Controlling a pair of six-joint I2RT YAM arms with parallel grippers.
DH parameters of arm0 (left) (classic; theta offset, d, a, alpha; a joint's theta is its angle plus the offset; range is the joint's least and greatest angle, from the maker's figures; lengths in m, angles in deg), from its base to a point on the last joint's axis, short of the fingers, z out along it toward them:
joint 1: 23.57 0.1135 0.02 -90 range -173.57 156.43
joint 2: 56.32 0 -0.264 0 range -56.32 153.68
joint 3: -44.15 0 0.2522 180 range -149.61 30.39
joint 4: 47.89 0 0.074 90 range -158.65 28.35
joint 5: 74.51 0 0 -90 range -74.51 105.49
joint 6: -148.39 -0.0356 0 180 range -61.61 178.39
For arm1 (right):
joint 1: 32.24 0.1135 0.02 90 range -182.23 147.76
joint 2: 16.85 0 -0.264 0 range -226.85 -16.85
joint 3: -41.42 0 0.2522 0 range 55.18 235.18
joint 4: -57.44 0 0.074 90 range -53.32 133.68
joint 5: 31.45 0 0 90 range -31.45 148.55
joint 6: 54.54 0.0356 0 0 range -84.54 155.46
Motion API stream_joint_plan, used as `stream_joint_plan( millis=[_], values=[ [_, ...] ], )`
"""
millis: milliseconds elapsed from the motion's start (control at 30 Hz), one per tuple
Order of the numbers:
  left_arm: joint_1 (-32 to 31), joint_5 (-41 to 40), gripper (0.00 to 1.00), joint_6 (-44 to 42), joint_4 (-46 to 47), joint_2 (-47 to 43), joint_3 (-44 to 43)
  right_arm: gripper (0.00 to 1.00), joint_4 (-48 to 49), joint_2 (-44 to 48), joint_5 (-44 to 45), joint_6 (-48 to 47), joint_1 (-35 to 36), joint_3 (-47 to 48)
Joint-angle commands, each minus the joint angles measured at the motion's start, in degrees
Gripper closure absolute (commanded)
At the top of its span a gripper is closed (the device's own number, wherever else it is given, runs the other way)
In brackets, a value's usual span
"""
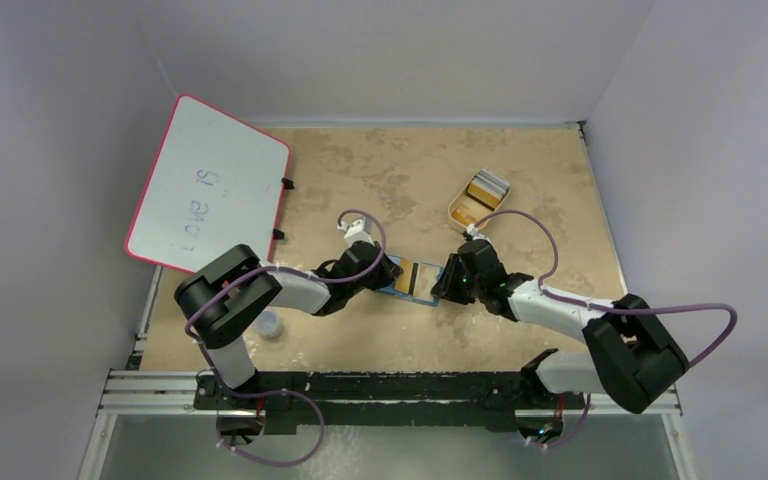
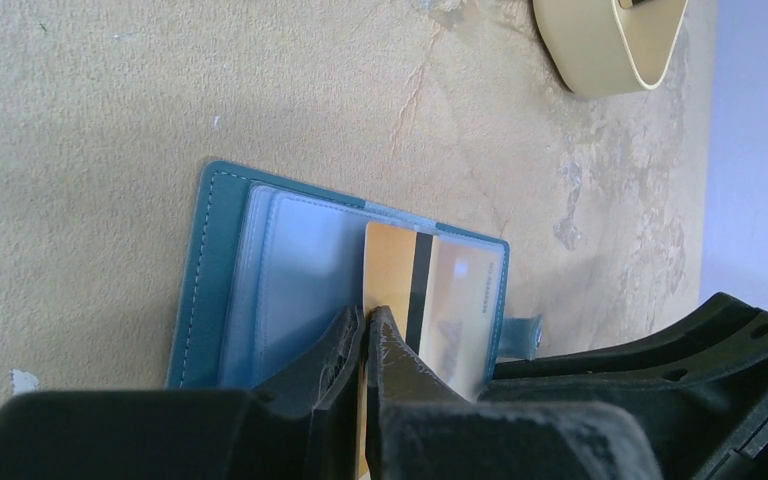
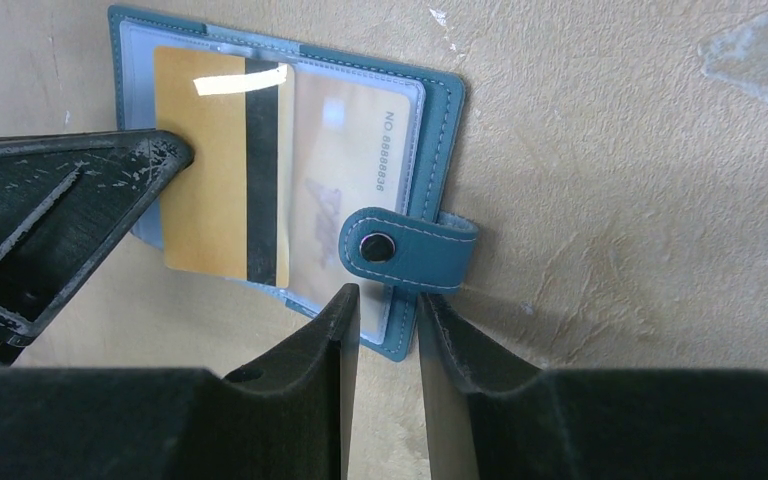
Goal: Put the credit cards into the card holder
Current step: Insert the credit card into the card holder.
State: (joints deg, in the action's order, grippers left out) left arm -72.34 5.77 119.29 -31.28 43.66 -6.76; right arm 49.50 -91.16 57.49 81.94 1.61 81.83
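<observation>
The blue card holder (image 1: 412,283) lies open on the table between my two grippers, clear pockets (image 2: 290,270) up. An orange-yellow credit card (image 2: 392,262) with a dark stripe is partly slid into the right-hand pocket. My left gripper (image 2: 365,318) is shut on that card's free edge. The right wrist view shows the same card (image 3: 205,180) half inside the holder (image 3: 447,110). My right gripper (image 3: 385,295) is mostly shut at the holder's near corner, just below its snap strap (image 3: 410,245). More credit cards (image 1: 485,190) lie in the tray.
A beige oval tray (image 1: 457,212) stands at the back right, its rim (image 2: 610,60) also showing in the left wrist view. A pink-rimmed whiteboard (image 1: 210,185) leans at the back left. A small clear round cap (image 1: 270,325) sits near the left arm's base.
</observation>
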Motion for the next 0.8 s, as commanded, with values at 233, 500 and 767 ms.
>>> stream_joint_plan(
  millis=[233,500,767],
  values=[
    [-0.5,-1.1,1.0,-8.5,-13.7,-0.2,-3.8,0.7,0.4,-1.4,-1.9,0.4,0.6,-1.2],
    [-0.5,0.0,1.0,-12.6,-15.8,-0.2,-6.0,0.7,0.2,-1.6,-2.2,0.3,0.6,-1.4],
    [-0.5,-0.7,1.0,-15.3,-20.4,-1.5,-8.9,0.71,-0.4,-1.3,-2.4,0.4,0.6,-1.8]
  ],
)
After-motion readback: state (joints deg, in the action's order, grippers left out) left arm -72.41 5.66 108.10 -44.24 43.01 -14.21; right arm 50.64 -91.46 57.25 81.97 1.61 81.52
